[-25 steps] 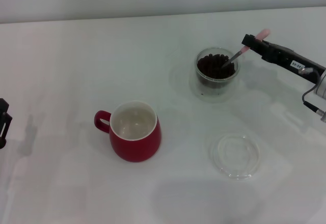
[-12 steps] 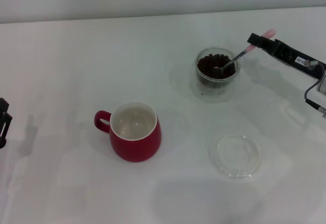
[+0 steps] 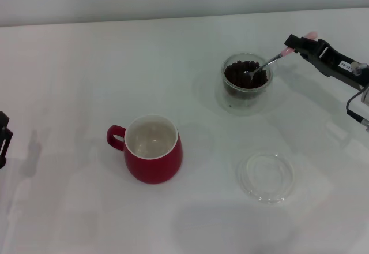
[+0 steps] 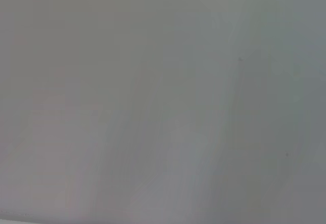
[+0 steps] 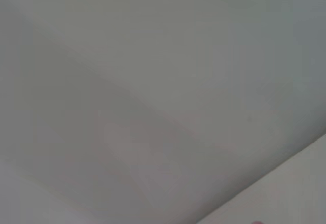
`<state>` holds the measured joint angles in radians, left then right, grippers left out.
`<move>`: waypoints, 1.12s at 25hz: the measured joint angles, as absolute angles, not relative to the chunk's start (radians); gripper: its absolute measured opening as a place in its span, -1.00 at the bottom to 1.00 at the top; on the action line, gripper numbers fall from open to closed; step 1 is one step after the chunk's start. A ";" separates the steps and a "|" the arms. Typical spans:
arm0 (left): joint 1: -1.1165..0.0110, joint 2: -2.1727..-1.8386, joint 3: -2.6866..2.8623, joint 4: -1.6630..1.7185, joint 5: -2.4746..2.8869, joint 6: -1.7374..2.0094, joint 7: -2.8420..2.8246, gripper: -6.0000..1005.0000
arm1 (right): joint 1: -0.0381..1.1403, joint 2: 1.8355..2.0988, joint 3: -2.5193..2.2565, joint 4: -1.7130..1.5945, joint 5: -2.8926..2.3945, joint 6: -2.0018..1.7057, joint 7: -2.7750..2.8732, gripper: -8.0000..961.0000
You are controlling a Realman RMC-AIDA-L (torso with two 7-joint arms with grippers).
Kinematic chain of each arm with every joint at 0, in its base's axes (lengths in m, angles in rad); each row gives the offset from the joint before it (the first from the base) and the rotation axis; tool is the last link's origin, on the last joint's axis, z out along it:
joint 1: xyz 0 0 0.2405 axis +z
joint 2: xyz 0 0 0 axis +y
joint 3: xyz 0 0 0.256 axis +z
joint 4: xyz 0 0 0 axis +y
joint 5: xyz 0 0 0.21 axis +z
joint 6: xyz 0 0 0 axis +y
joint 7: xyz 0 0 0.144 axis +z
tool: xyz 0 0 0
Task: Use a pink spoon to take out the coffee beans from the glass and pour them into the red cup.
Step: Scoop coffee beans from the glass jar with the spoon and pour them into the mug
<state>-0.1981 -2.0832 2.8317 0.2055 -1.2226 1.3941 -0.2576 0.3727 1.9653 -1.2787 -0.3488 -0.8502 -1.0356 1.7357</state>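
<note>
The glass (image 3: 247, 81) stands at the back right of the white table, heaped with dark coffee beans (image 3: 242, 73). My right gripper (image 3: 295, 43) is to its right, shut on the pink spoon (image 3: 271, 62), whose pink handle end pokes out past the fingers. The spoon slants down and its metal bowl lies on the beans. The red cup (image 3: 152, 148), white inside with nothing in it, stands nearer me left of the glass, handle pointing left. My left gripper (image 3: 3, 138) is parked at the far left edge. Both wrist views show only blank surface.
A flat clear glass saucer (image 3: 266, 176) lies at the front right, below the glass. The white table (image 3: 86, 81) runs back to a pale wall.
My right gripper has drawn back to the right and sunk slightly. The spoon now lies at a shallower angle, its bowl higher on the beans. Cup, glass and left arm have not moved.
</note>
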 joint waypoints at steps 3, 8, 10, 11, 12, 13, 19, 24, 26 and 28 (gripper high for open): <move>-0.198 -2.083 2.832 0.205 -1.222 1.394 -0.257 0.31 | 0.372 1.969 -1.265 -0.349 -0.852 -1.039 1.773 -0.69; -0.197 -2.083 2.832 0.207 -1.221 1.395 -0.257 0.31 | 0.378 1.965 -1.267 -0.341 -0.858 -1.035 1.859 -0.69; -0.195 -2.083 2.832 0.204 -1.223 1.399 -0.257 0.31 | 0.378 1.966 -1.264 -0.341 -0.855 -1.026 1.872 -0.69; -0.193 -2.083 2.833 0.203 -1.224 1.401 -0.257 0.31 | 0.377 1.966 -1.262 -0.340 -0.854 -1.023 1.880 -0.69; -0.191 -2.083 2.833 0.203 -1.225 1.406 -0.257 0.31 | 0.377 1.966 -1.261 -0.340 -0.852 -1.023 1.889 -0.69; -0.188 -2.083 2.832 0.203 -1.225 1.411 -0.257 0.31 | 0.377 1.966 -1.260 -0.340 -0.850 -1.023 1.900 -0.69; -0.187 -2.083 2.832 0.202 -1.226 1.421 -0.258 0.31 | 0.377 1.963 -1.222 -0.341 -0.849 -1.027 1.942 -0.69; -0.188 -2.083 2.832 0.202 -1.226 1.421 -0.256 0.31 | 0.378 1.957 -1.208 -0.343 -0.850 -1.035 1.970 -0.69; -0.189 -2.083 2.832 0.202 -1.226 1.421 -0.254 0.31 | 0.378 1.950 -1.209 -0.345 -0.855 -1.046 1.988 -0.69; -0.189 -2.083 2.832 0.202 -1.226 1.421 -0.254 0.31 | 0.379 1.943 -1.212 -0.344 -0.857 -1.062 2.005 -0.69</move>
